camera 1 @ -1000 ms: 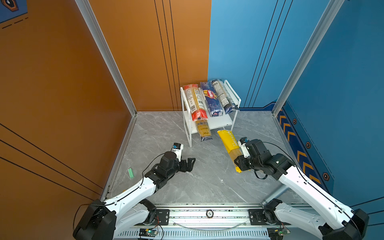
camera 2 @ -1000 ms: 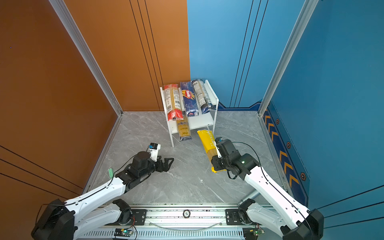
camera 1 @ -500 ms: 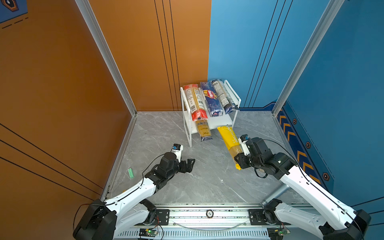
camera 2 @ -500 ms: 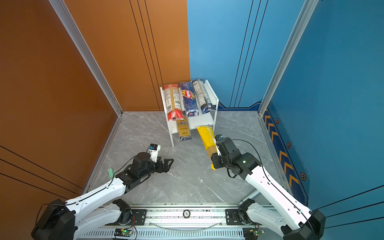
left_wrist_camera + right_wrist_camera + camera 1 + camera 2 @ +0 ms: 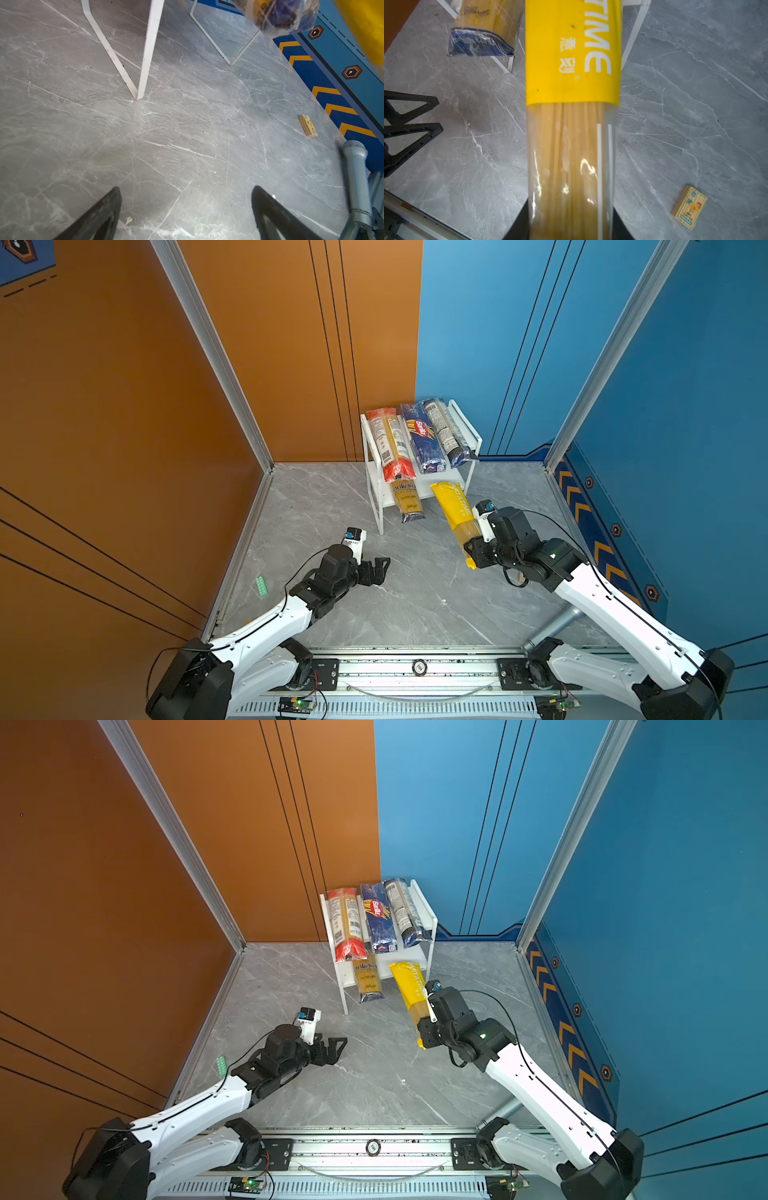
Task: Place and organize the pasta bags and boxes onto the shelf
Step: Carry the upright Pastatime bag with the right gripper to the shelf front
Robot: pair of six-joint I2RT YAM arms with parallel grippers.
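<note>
The white shelf (image 5: 466, 425) stands at the back wall. Its top tier holds the red-ended pack (image 5: 390, 443), the dark blue Barilla pack (image 5: 422, 437) and the clear dark-blue labelled pack (image 5: 446, 431). The blue-yellow pack (image 5: 406, 499) lies on the lower tier, sticking out at the front. My right gripper (image 5: 471, 545) is shut on the clear near end of the bright yellow pack (image 5: 455, 510), whose far end reaches the lower tier's front edge. The pack (image 5: 572, 62) runs straight out from those jaws in the right wrist view. My left gripper (image 5: 380, 568) hangs open over bare floor, empty.
A small wooden card block (image 5: 689, 206) lies on the grey floor under the right arm. The shelf's white legs (image 5: 148, 52) stand ahead of the left gripper. A green piece (image 5: 262, 585) lies just inside the left wall rail. A silver microphone lies near the front right.
The right gripper has carried the yellow pack forward and leftward toward the shelf, so its far end now meets the lower tier. The left arm has not moved.
</note>
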